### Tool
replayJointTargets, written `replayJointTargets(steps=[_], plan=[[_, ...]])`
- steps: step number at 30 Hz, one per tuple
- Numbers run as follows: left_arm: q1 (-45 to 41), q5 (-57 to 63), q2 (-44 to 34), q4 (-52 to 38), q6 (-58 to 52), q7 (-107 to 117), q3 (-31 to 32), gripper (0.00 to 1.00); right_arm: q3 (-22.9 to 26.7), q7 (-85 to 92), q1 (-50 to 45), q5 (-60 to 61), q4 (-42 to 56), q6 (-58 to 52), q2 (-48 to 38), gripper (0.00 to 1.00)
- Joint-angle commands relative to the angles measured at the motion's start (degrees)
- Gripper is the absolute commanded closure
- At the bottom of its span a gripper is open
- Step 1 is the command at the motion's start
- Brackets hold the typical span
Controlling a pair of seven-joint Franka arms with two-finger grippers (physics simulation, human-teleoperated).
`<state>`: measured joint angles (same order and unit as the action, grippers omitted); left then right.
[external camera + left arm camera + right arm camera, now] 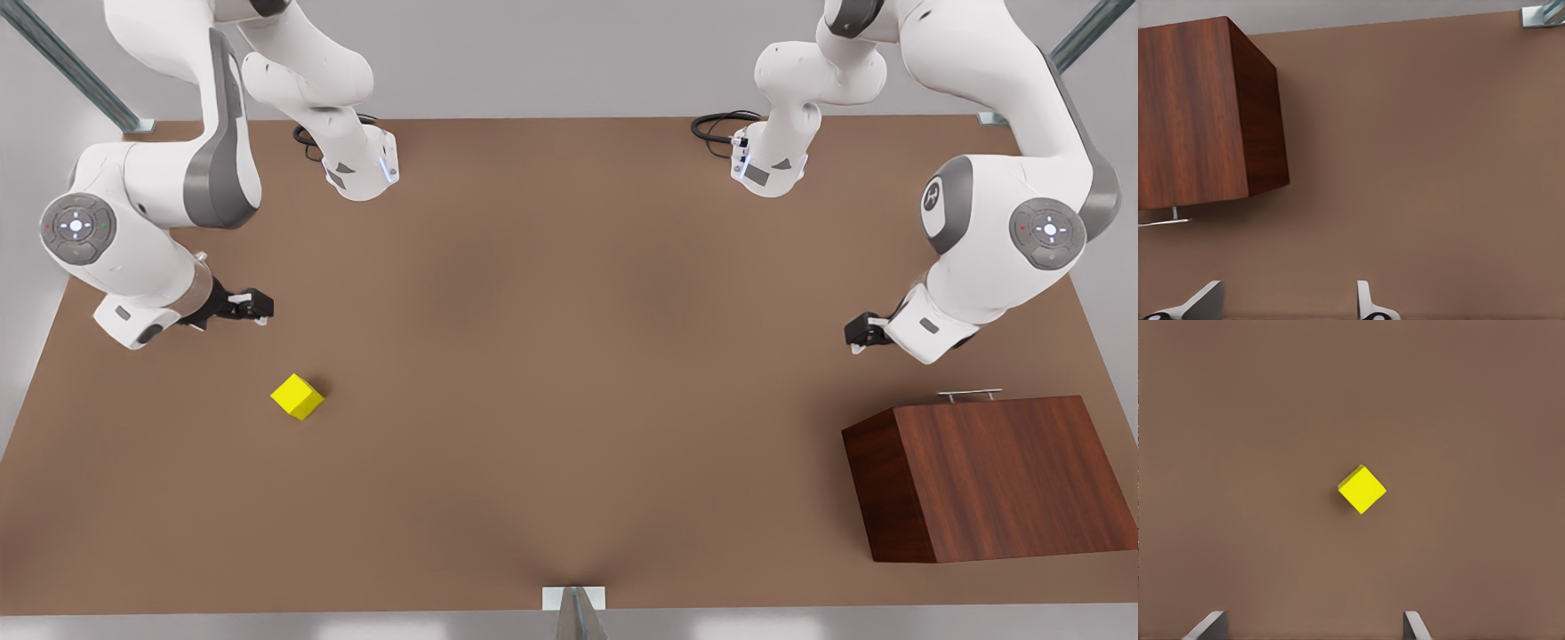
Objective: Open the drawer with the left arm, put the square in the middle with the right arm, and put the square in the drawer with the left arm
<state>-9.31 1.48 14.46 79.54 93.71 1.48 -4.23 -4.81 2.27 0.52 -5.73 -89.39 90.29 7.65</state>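
Note:
The square (297,396) is a small yellow cube lying on the brown tabletop at the front view's left. My right gripper (253,307) hovers behind it, apart from it, fingers open; in the right wrist view the square (1362,489) lies ahead of the right gripper (1311,630). The wooden cabinet (996,476) stands at the front view's right with the drawer pushed in, and the drawer's silver handle (969,394) juts from its far side. My left gripper (855,336) hangs open behind and beside that handle (1161,220). The middle (569,356) of the table is bare.
Both arm bases (360,164) (772,164) stand at the table's back edge with black cables beside them. A small metal bracket (573,597) sits at the front edge. In the left wrist view the cabinet (1198,107) is close by the open left gripper (1285,310).

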Motion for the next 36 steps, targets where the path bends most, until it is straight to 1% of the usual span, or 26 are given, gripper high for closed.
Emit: replayJointTargets(steps=[1,2,3,4,5,6,7,8,10,12,14,16,19,22,25,26,29,36], plan=[[0.1,0.1,-0.1,0.0,0.0,0.1,-0.2,0.00,0.0,0.0,0.1,0.0,0.0,0.1,0.0,0.00],[0.1,0.0,-0.8,0.8,0.5,5.3,-1.2,0.00,0.0,0.1,0.1,0.3,0.0,0.8,0.8,0.00],[0.1,0.0,-2.2,2.9,1.4,11.9,-3.5,0.00,0.2,6.2,-0.1,0.8,-2.1,2.0,0.7,0.00],[0.0,-0.1,-3.4,5.8,4.7,18.8,-4.8,0.00,1.3,10.3,-0.1,1.6,-4.8,5.6,0.4,0.00],[0.0,-0.2,-6.0,10.7,9.2,26.3,-6.0,0.00,1.8,14.9,-0.1,1.6,-8.4,8.8,0.3,0.00],[0.0,-0.3,-9.5,17.8,16.0,34.0,-6.9,0.00,2.4,19.2,-0.1,2.4,-11.4,12.0,0.5,0.00],[-0.1,-0.2,-11.1,21.5,19.4,40.2,-7.5,0.00,4.5,23.7,0.0,5.0,-15.6,15.8,0.4,0.00],[0.0,-0.2,-11.5,22.5,19.6,47.2,-8.0,0.00,5.8,30.0,0.0,5.3,-17.1,18.2,1.0,0.00],[-0.1,-0.2,-18.1,34.2,27.5,53.7,-11.8,0.00,8.3,40.8,0.2,5.3,-22.6,28.1,2.2,0.00],[0.1,-0.2,-19.6,39.9,32.4,58.9,-13.0,0.00,9.5,47.6,0.7,5.4,-23.9,30.7,4.4,0.00],[0.1,-0.7,-20.0,44.2,38.3,60.5,-16.2,0.00,11.4,56.0,0.3,5.4,-25.4,34.2,6.9,0.00],[0.2,-1.6,-18.7,46.1,42.0,65.8,-16.2,0.00,11.3,59.3,0.2,6.5,-26.0,38.9,9.5,0.00],[0.1,-3.9,-16.7,46.9,44.1,68.4,-16.2,0.00,11.3,61.4,0.0,6.8,-25.8,43.5,13.6,0.00],[0.3,-4.0,-15.3,46.9,45.5,69.1,-17.2,0.00,11.1,61.8,-0.1,10.2,-25.9,43.8,15.3,0.00],[0.3,-10.4,-14.0,49.0,50.3,69.1,-17.2,0.00,11.1,62.6,-0.6,12.9,-26.1,46.1,17.3,0.00],[0.3,-10.4,-13.6,49.0,50.7,69.0,-18.3,0.00,11.2,63.5,-1.4,13.0,-26.2,47.9,17.7,0.00],[0.5,-10.4,-11.5,49.0,53.7,68.3,-19.8,0.00,11.2,64.4,-1.9,13.0,-26.2,48.7,18.5,0.00],[1.8,-10.9,-6.7,48.7,59.3,67.9,-20.0,0.00,11.3,64.4,-1.9,13.1,-26.3,49.6,19.4,0.00]])
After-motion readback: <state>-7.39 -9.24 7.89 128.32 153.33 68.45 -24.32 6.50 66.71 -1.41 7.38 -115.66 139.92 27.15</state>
